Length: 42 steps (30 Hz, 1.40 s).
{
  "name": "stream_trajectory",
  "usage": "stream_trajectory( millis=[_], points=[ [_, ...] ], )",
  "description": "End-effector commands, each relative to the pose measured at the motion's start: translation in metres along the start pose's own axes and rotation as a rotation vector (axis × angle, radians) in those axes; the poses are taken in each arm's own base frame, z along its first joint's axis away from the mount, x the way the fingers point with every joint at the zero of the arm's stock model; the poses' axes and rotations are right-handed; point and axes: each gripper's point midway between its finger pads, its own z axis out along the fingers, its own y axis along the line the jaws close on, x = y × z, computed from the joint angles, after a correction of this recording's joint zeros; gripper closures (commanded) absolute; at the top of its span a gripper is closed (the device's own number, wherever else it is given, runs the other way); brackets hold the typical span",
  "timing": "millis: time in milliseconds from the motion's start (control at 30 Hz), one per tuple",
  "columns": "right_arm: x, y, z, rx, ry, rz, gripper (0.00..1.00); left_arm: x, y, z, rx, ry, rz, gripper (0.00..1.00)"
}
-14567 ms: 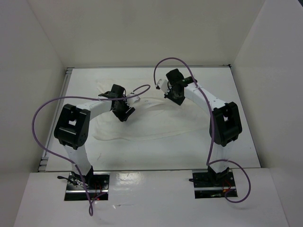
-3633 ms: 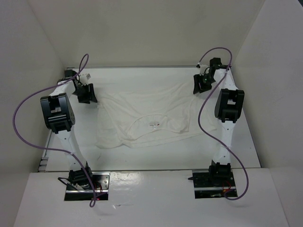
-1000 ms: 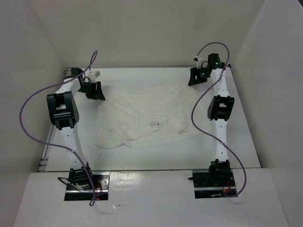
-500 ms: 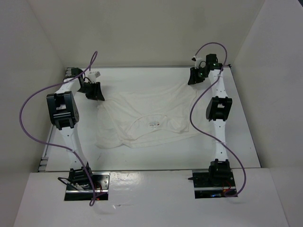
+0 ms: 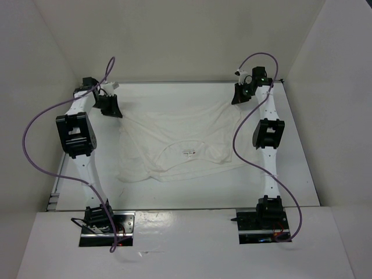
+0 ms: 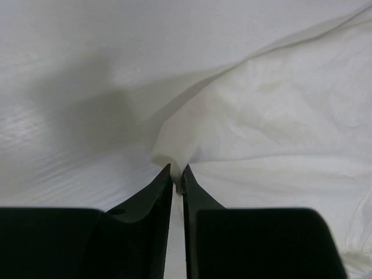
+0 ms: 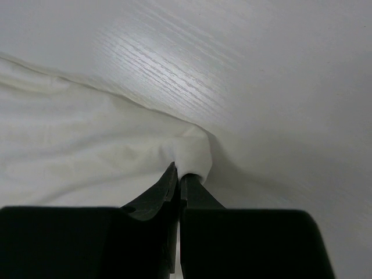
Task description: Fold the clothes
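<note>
Both my jaw pairs, apart a second ago, now clamp the clothes (image 5: pixel 180 139) spread mid-frame, left gripper (image 6: pixel 176 172) on its upper-left corner, right gripper (image 7: pixel 179 171) on its upper-right, so the fold toward the bottom can probably begin.

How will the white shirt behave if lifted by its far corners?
Probably floppy: the wrinkled shirt should sag between grips. Likely light, being thin. The left gripper and right gripper pinch only small folds, so it might slip.
</note>
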Motion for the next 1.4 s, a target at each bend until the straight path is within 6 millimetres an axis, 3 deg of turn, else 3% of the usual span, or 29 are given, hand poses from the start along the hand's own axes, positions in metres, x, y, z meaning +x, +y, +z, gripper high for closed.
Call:
stream_trajectory(
  millis=[0,67,267,400,433,467,500,567,633,800,1000,1167,1300,1333,1367],
  points=[
    [-0.028,-0.004,-0.034,0.075,-0.046,-0.026,1.0,-0.039,-0.001,-0.02,-0.008,-0.086,0.053,0.83],
    [-0.039,-0.003,-0.047,0.102,-0.061,-0.039,1.0,-0.063,-0.004,-0.032,-0.012,-0.139,0.079,0.83],
    [-0.054,-0.002,-0.066,0.141,-0.087,-0.06,1.0,-0.093,-0.005,-0.04,-0.004,-0.184,0.1,0.83],
    [-0.049,-0.001,-0.064,0.135,-0.071,-0.05,0.98,-0.077,0.002,-0.024,0.017,-0.111,0.057,0.79],
    [-0.049,-0.001,-0.064,0.135,-0.071,-0.05,0.94,-0.075,0.002,-0.022,0.02,-0.1,0.05,0.73],
    [-0.049,-0.001,-0.064,0.135,-0.071,-0.05,0.89,-0.069,0.005,-0.019,0.014,-0.082,0.038,0.61],
    [-0.047,0.0,-0.064,0.132,-0.062,-0.044,0.87,-0.069,0.006,-0.019,0.005,-0.079,0.038,0.42],
    [-0.043,0.0,-0.062,0.129,-0.053,-0.039,0.87,-0.063,0.013,-0.011,-0.005,-0.067,0.031,0.37],
    [-0.043,0.0,-0.062,0.129,-0.053,-0.039,0.94,-0.057,0.014,-0.005,-0.001,-0.052,0.021,0.33],
    [-0.044,0.011,-0.056,0.105,-0.044,-0.057,0.97,-0.043,0.018,0.009,-0.008,-0.009,0.026,0.32],
    [-0.041,0.009,-0.055,0.111,-0.033,-0.061,0.97,-0.026,0.024,0.025,0.006,0.033,0.024,0.32],
    [-0.041,0.009,-0.055,0.111,-0.033,-0.061,0.97,-0.004,0.016,0.033,0.095,0.101,0.039,0.32],
    [-0.042,0.014,-0.052,0.105,-0.032,-0.068,0.97,-0.001,0.003,0.038,0.181,0.13,0.08,0.33],
    [-0.042,0.014,-0.052,0.105,-0.032,-0.068,0.97,0.021,0.002,0.047,0.222,0.198,0.031,0.35],
    [-0.042,0.014,-0.052,0.105,-0.032,-0.068,0.97,0.007,0.003,0.047,0.212,0.158,0.023,0.36]
  ],
)
